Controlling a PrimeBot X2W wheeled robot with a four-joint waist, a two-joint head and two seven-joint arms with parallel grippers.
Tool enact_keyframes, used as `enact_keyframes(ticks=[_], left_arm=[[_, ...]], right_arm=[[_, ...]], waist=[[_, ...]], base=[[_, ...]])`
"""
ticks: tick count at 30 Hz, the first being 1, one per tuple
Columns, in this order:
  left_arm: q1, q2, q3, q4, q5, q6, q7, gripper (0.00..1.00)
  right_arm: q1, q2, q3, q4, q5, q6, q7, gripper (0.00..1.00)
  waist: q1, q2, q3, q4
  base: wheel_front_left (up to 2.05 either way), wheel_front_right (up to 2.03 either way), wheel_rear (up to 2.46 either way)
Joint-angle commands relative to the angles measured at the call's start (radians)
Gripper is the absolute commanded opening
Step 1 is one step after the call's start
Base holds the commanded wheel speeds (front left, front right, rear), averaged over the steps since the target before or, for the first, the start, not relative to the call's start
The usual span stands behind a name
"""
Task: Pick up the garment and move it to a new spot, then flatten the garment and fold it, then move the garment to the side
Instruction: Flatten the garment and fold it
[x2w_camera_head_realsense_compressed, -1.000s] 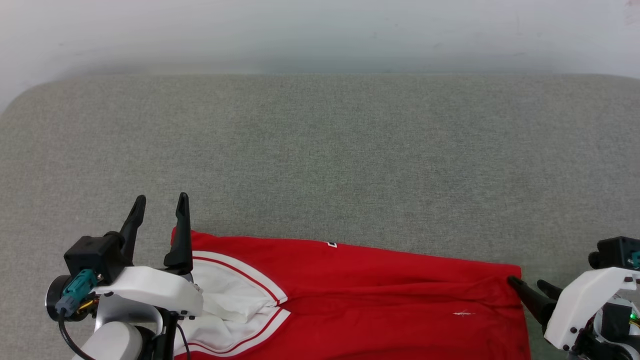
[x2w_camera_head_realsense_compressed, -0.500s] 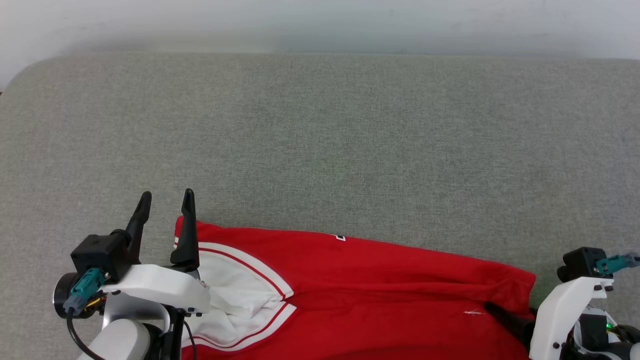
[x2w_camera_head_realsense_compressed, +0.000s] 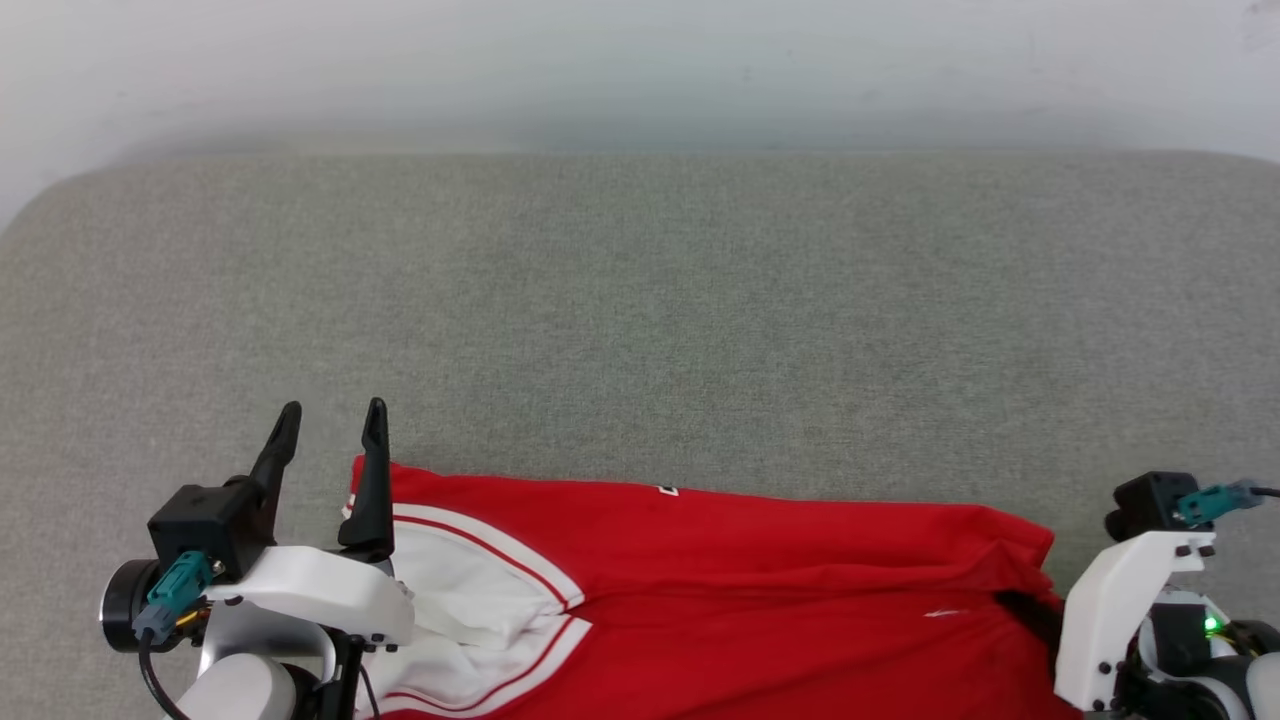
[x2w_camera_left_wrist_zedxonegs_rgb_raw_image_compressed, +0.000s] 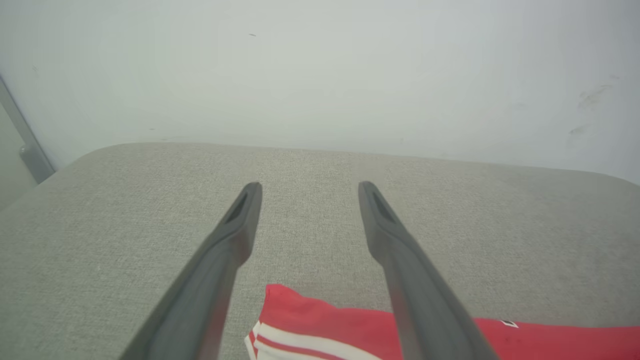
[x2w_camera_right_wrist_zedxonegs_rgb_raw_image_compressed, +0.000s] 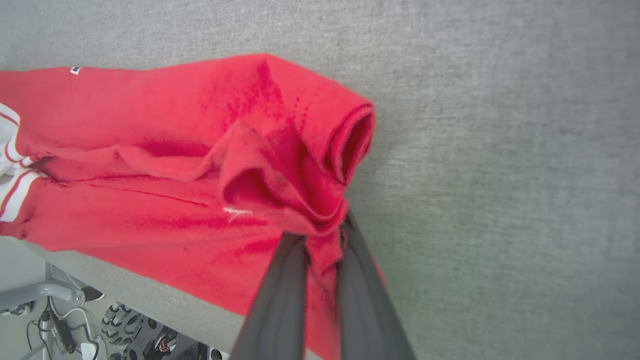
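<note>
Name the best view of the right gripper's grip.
Right wrist view: the right gripper pinches the garment at its edge, jaws shut. Head view half hides it; left wrist view shows the garment's other corner.

Garment: soft cloth, matt bright red, creased. White panel with striped trim has same dull finish.
Couch surface: grey woven upholstery, coarse grain, matt.
Wall: pale, smooth, matt, few faint scuffs.
Left gripper fingers: dark, smooth, matt, plastic look.
Arm shell: white, smooth plastic look, slight sheen.
</note>
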Motion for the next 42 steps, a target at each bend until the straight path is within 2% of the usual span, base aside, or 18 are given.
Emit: enact_keyframes(ticks=[1, 7, 14, 20, 22, 28, 34, 36, 42], left_arm=[[0.007, 0.005, 0.0, -0.006, 0.006, 0.005, -0.002, 1.0], [0.03, 0.021, -0.002, -0.019, 0.01, 0.018, 0.006, 1.0], [0.054, 0.025, -0.013, -0.029, 0.01, 0.025, 0.011, 1.0], [0.059, 0.026, -0.018, -0.032, 0.011, 0.027, 0.012, 1.0], [0.06, 0.025, -0.02, -0.029, 0.008, 0.025, 0.013, 1.0], [0.049, 0.027, -0.031, -0.03, 0.007, 0.021, 0.028, 1.0], [0.039, 0.025, -0.042, -0.032, 0.006, 0.021, 0.041, 1.0], [0.032, 0.024, -0.046, -0.033, 0.008, 0.019, 0.045, 1.0], [-0.002, 0.018, -0.054, -0.03, 0.012, 0.005, 0.055, 1.0]], right_arm=[[-0.013, -0.014, -0.011, 0.002, -0.001, -0.001, -0.008, 0.0], [-0.01, -0.042, -0.069, 0.012, -0.004, -0.001, -0.003, 0.0], [0.02, -0.06, -0.237, 0.045, -0.03, -0.001, 0.033, 0.0], [0.023, -0.042, -0.317, 0.036, -0.01, -0.001, 0.063, 0.0], [0.012, -0.006, -0.322, 0.03, 0.027, -0.001, 0.079, 0.0], [0.016, 0.065, -0.284, -0.015, 0.129, -0.001, 0.133, 0.0], [0.019, 0.144, -0.219, -0.043, 0.317, -0.001, 0.19, 0.0], [0.017, 0.154, -0.194, -0.052, 0.39, -0.001, 0.201, 0.0], [0.008, 0.164, -0.093, -0.058, 0.5, -0.001, 0.184, 0.0]], waist=[[0.0, 0.0, -0.015, -0.009], [0.0, 0.0, -0.041, -0.027], [0.0, 0.0, -0.064, -0.051], [0.0, 0.0, -0.077, -0.063], [0.0, 0.0, -0.085, -0.062], [0.0, 0.0, -0.093, -0.038], [0.0, 0.0, -0.09, 0.006], [0.0, 0.0, -0.084, 0.025], [0.0, 0.0, -0.061, 0.074]], base=[[0.0, 0.0, 0.0], [0.0, 0.0, 0.0], [0.0, 0.0, 0.0], [0.0, 0.0, 0.0], [0.0, 0.0, 0.0], [0.0, 0.0, 0.0], [0.0, 0.0, 0.0], [0.0, 0.0, 0.0], [0.0, 0.0, 0.0]])
